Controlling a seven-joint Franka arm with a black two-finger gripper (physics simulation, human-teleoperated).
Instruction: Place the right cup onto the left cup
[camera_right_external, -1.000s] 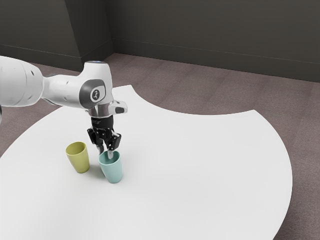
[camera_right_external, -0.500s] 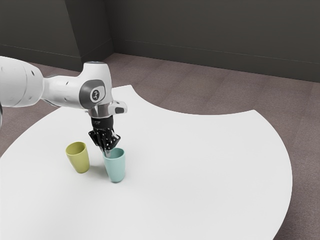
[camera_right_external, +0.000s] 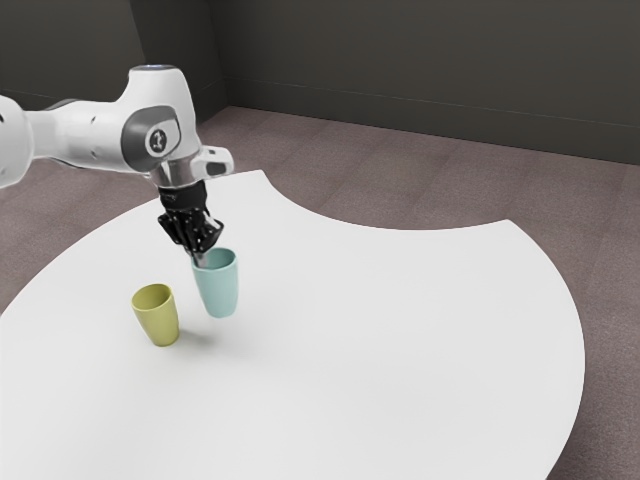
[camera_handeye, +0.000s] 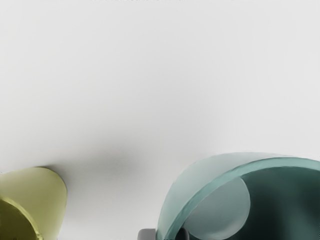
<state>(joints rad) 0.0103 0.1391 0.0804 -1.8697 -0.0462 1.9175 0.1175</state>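
Note:
My gripper (camera_right_external: 202, 258) is shut on the near rim of the teal cup (camera_right_external: 218, 288), which hangs upright above the table, off its surface. In the wrist view the gripper (camera_handeye: 167, 235) has its fingertips on both sides of the wall of the teal cup (camera_handeye: 220, 175). The yellow-green cup (camera_right_external: 160, 318) stands upright on the table, to the exterior view's left of the teal cup and lower than it; the two are apart. Part of the yellow-green cup (camera_handeye: 45, 195) also appears in the wrist view, its mouth partly cut off.
The round white table (camera_right_external: 400, 330) has a curved notch in its far edge. A soft shadow lies on the tabletop beside the yellow-green cup. Dark walls and brown floor (camera_right_external: 420, 180) are beyond the table.
The fingers have closed on the teal cup's rim. My hand has risen and moved toward the exterior view's left, carrying the cup up off the table. The yellow-green cup has stayed put.

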